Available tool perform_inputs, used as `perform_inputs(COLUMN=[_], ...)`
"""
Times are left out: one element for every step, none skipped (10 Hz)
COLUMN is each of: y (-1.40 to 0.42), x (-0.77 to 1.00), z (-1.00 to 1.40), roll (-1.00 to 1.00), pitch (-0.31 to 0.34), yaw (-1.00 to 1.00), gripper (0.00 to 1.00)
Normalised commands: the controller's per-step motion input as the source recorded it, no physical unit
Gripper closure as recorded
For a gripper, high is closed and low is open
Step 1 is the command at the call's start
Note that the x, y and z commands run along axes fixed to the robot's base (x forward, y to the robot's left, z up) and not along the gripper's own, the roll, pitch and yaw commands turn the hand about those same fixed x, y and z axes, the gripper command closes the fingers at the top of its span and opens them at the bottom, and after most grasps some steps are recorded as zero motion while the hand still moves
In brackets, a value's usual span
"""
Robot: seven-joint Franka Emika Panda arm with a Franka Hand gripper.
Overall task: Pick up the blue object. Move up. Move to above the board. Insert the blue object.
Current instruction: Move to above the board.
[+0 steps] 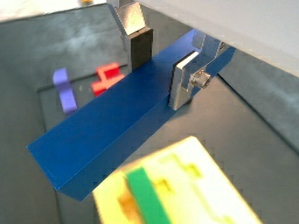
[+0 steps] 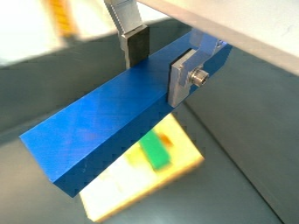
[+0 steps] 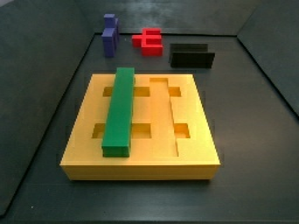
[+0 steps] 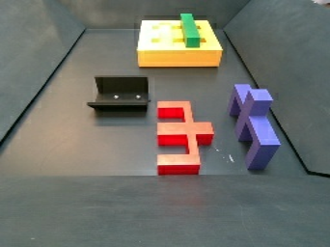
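The blue object (image 1: 117,122) is a long plain bar, and my gripper (image 1: 162,68) is shut across it near its middle, a silver finger on each side. Both wrist views show it held in the air (image 2: 111,127), well above the floor. Far below it lies the yellow-orange board (image 1: 216,188) (image 2: 117,192), with a green bar (image 1: 146,197) (image 2: 156,150) set in one groove. Both side views show the board (image 3: 84,131) (image 4: 161,56) and the green bar (image 3: 119,112) (image 4: 190,29). Neither the gripper nor the blue object appears in them.
A red piece (image 3: 147,38) (image 4: 180,135) and a purple-blue notched block (image 3: 110,35) (image 4: 254,125) lie on the dark floor away from the board. The fixture (image 3: 191,55) (image 4: 120,94) stands beside them. Grey walls ring the floor.
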Motion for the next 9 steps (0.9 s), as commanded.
perform_inputs(y=[-0.63, -0.36, -0.15, -0.10, -0.07, -0.05, -0.04, -0.04, -0.03], x=[0.31, 0.21, 0.08, 0.04, 0.04, 0.05, 0.05, 0.05, 0.05], z=[0.16, 0.09, 0.05, 0.04, 0.03, 0.03, 0.03, 0.03, 0.02], roll=[0.01, 0.02, 0.01, 0.01, 0.01, 0.01, 0.02, 0.02, 0.02], pitch=[0.067, 0.069, 0.063, 0.065, 0.072, 0.079, 0.088, 0.098, 0.112], yaw=[1.00, 1.00, 1.00, 1.00, 1.00, 1.00, 1.00, 1.00, 1.00], gripper=[1.00, 1.00, 1.00, 1.00, 1.00, 1.00, 1.00, 1.00, 1.00])
